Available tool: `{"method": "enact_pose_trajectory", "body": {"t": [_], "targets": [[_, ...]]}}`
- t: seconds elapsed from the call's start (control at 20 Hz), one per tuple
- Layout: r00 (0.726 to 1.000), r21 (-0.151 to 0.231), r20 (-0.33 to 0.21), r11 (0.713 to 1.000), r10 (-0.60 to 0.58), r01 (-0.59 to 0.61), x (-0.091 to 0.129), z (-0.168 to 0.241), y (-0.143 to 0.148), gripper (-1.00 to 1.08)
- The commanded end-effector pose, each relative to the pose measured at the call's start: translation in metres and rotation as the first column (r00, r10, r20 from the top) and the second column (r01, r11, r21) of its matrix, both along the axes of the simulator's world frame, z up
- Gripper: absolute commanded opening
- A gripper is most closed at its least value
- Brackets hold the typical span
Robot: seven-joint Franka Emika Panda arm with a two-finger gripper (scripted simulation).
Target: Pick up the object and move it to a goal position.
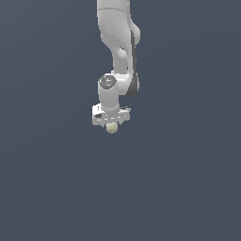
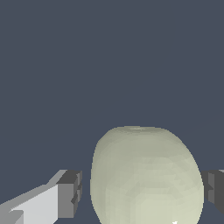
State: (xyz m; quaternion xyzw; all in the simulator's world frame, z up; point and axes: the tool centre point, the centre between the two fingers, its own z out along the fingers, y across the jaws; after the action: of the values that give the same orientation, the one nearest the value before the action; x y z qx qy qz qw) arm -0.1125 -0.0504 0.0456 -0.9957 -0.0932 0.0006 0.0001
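The pale yellowish-green ball (image 2: 146, 175) sits between my two fingers in the wrist view. My white gripper (image 2: 141, 192) is around it. One grey pad (image 2: 70, 194) stands a small gap away from the ball. The other pad (image 2: 213, 190) is at the ball's opposite side, touching it or nearly so. The jaws are open around the ball. In the exterior view the ball (image 1: 111, 128) shows just below the gripper (image 1: 111, 125), near the middle of the picture. The fingers are hidden there.
A plain dark blue-grey ground (image 1: 188, 188) fills both views. The white arm (image 1: 120, 42) comes down from the top of the exterior view. No other objects show.
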Motion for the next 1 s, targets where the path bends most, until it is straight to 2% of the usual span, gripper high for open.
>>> {"method": "enact_pose_trajectory", "body": {"t": [0.0,0.05,0.1,0.95], "targets": [[1.000,0.000,0.001,1.000,0.000,0.000,0.000,-0.004,0.000,1.00],[1.000,0.000,0.001,1.000,0.000,0.000,0.000,-0.004,0.000,1.00],[1.000,0.000,0.001,1.000,0.000,0.000,0.000,-0.004,0.000,-1.00],[1.000,0.000,0.002,1.000,-0.001,0.001,0.000,0.009,0.004,-1.00]]}}
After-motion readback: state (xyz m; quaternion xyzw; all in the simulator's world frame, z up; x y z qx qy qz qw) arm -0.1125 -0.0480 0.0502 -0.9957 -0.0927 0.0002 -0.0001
